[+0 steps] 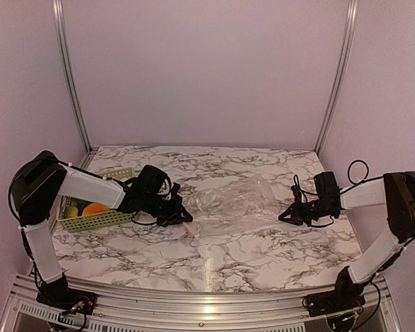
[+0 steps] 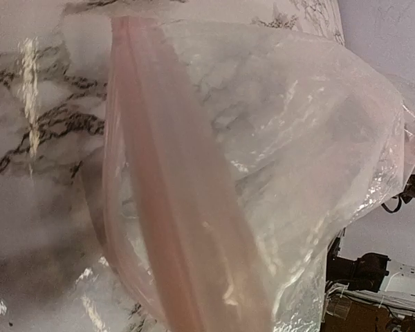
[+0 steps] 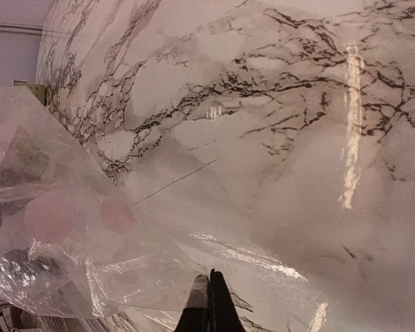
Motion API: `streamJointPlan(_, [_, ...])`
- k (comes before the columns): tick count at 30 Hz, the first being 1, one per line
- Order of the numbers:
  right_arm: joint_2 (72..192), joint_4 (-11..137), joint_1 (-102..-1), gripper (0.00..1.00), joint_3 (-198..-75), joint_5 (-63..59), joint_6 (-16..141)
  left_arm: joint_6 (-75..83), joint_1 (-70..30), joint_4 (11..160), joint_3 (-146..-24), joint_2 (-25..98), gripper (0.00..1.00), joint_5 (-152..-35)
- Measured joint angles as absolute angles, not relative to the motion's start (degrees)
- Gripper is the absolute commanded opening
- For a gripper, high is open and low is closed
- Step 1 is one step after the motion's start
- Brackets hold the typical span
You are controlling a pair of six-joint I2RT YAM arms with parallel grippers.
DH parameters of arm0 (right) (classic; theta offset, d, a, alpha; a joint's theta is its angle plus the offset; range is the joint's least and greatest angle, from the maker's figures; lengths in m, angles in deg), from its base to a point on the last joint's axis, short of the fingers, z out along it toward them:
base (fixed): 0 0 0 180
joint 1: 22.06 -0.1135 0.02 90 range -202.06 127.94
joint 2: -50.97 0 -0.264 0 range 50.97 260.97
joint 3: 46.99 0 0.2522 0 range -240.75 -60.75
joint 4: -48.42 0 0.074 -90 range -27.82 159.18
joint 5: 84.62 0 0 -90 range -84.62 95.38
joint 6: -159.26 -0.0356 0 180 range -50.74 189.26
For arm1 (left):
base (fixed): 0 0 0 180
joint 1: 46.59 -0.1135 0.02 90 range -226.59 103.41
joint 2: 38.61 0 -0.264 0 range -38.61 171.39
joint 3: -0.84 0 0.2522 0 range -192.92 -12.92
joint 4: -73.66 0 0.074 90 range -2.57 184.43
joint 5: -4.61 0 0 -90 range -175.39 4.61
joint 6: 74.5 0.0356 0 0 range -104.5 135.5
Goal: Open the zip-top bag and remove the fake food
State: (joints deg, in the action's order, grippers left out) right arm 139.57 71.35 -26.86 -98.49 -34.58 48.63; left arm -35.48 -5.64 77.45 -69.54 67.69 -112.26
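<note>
Inspector A: Overhead view: even, soft light, pinkish cast; a bright streak of glare on the table [image 1: 263, 256] near its front edge.

Inspector B: Wrist views: the zip-top bag [image 2: 277, 173] up close is blurred, sheen on its creases; long glare streaks on the table; shadows faint.

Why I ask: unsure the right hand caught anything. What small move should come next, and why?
Probably draw the right hand slightly outward as a test: it is shut at the edge of the zip-top bag, the left hand holds the other end, and caught film can't be confirmed.
</note>
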Motion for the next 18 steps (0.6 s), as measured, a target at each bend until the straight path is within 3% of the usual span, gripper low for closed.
streamJointPlan(11, [141.7, 66.5, -24.7, 0.0, -101.8, -33.4, 42.1, -27.3, -6.0, 91.7, -114.3, 87.8, 0.59, -109.8])
streamJointPlan(13, [142.4, 64.4, -24.2, 0.0, -102.7, -32.6, 40.5, -26.3, -6.3, 93.3, -118.2, 88.2, 0.77, -109.1])
streamJointPlan(16, [144.0, 61.7, -22.8, 0.0, -104.1, -31.9, 38.3, -25.2, -7.2, 94.3, -119.3, 87.4, 0.97, -108.0])
streamJointPlan(18, [145.1, 60.8, -21.4, 0.03, -105.1, -31.5, 37.5, -24.4, -8.3, 95.3, -117.5, 86.1, 0.99, -106.9])
